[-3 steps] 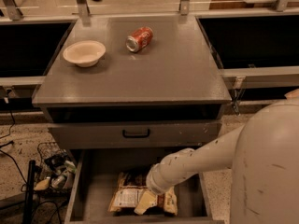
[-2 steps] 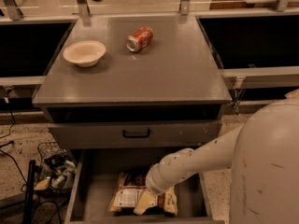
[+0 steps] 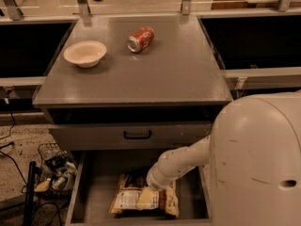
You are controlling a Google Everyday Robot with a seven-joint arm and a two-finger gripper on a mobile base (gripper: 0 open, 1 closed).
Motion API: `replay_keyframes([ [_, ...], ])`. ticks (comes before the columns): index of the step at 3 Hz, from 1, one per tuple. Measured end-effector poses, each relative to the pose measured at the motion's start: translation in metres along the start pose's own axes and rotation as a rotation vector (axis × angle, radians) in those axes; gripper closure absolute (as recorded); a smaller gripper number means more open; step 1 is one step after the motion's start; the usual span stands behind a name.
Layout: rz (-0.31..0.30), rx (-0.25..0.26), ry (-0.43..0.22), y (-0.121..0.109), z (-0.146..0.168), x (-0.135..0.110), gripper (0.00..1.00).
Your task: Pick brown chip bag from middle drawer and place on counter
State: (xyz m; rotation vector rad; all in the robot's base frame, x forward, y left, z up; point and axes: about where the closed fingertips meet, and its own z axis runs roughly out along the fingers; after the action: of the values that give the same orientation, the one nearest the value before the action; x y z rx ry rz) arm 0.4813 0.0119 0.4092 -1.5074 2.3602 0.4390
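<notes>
The brown chip bag (image 3: 129, 197) lies flat on the floor of the open middle drawer (image 3: 92, 192), white label panel facing up. My gripper (image 3: 147, 198) reaches down into the drawer from the right and is still moving down over the bag's middle. The arm's white wrist covers the bag's upper right part. The counter (image 3: 160, 72) is the grey cabinet top above the drawer.
A cream bowl (image 3: 85, 53) sits on the counter's left and an orange-red soda can (image 3: 140, 39) lies on its side near the back. A closed drawer front with a black handle (image 3: 137, 135) is above the open drawer. A wire basket and cables (image 3: 52, 173) stand on the floor at left.
</notes>
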Motion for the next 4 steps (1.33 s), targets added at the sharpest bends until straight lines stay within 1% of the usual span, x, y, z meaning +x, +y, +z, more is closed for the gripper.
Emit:
replay_keyframes([
  [1,0.006,-0.011,-0.006,-0.002,0.011,0.004,0.00],
  [3,0.036,-0.059,0.026,-0.005,0.052,0.020,0.00],
  [4,0.038,-0.063,0.029,-0.005,0.055,0.021,0.15],
])
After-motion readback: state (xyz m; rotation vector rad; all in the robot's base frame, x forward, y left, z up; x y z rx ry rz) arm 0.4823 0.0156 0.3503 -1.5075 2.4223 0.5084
